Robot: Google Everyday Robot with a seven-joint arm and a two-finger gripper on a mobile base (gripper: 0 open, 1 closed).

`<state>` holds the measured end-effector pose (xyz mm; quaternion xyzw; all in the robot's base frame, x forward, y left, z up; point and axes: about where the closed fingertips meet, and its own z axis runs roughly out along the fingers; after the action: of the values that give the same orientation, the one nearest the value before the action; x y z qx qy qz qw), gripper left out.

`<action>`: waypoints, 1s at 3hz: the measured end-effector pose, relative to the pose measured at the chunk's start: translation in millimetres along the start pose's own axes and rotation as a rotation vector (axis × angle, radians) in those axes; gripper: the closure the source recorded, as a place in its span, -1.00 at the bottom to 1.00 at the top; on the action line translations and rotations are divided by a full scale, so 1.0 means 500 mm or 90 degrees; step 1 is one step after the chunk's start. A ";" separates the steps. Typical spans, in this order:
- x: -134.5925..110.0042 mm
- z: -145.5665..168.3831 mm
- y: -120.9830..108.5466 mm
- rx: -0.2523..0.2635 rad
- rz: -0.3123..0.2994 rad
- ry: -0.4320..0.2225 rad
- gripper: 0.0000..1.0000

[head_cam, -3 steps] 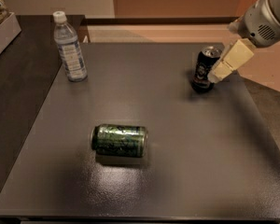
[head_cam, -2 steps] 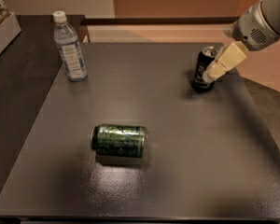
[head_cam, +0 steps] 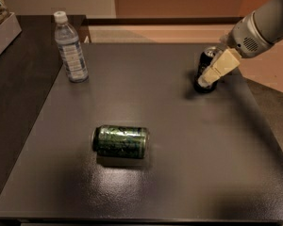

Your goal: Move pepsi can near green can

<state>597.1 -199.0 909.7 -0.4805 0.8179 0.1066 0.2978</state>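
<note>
The pepsi can (head_cam: 204, 62), dark with a silver top, stands upright at the back right of the dark table (head_cam: 179, 145). My gripper (head_cam: 211, 74) reaches in from the right on a grey arm, and its cream-coloured end lies across the can's right side and front. The green can (head_cam: 120, 141), shiny with a dark mottled pattern, lies on its side left of the table's middle, well apart from the pepsi can and nearer the front.
A clear water bottle (head_cam: 70, 48) with a white cap stands at the back left. A box edge (head_cam: 2, 29) sits on the dark counter at the far left. The table's right edge runs just beyond the pepsi can.
My gripper has moved left and a little down, from beside the pepsi can to overlapping it. Both cans and the bottle have stayed in place.
</note>
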 end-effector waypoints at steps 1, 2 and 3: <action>0.010 0.014 -0.004 -0.002 0.011 0.004 -0.62; 0.016 0.019 -0.006 -0.003 0.016 0.003 -0.19; 0.012 0.014 -0.005 -0.007 0.015 -0.003 0.28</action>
<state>599.6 -201.4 900.6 -0.4724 0.8221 0.1160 0.2960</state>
